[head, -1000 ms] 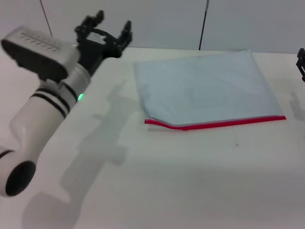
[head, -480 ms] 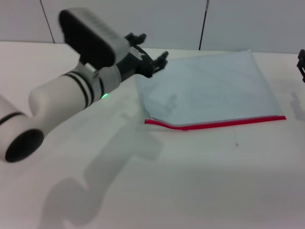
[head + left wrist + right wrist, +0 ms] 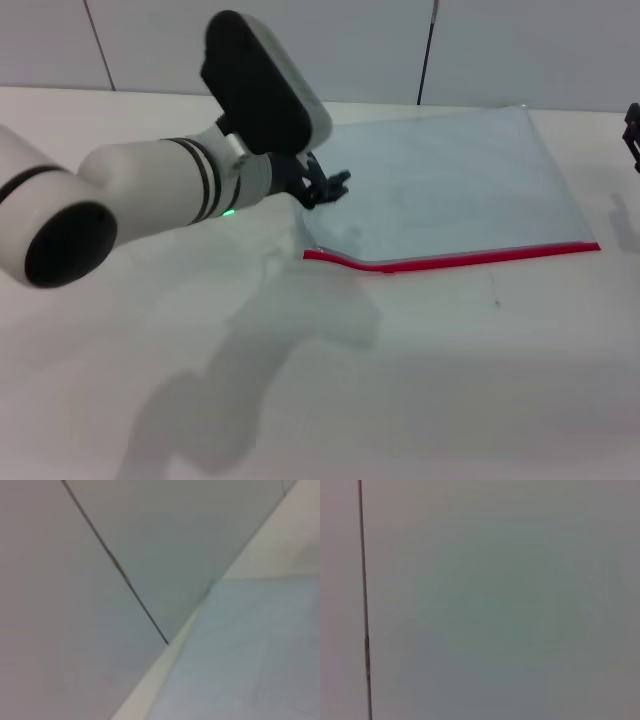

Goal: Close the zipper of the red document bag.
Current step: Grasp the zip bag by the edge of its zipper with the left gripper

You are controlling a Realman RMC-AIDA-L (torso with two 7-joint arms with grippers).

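One left pincer (image 3: 325, 187) half-hidden over red document bag (image 3: 440, 180), right pincer (image 3: 633, 130) cropped

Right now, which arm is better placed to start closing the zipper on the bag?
Probably the left. The left gripper hovers over the red document bag's left edge, close to the raised left end of the zipper. The right gripper sits at the table's far right edge, clear of the bag.
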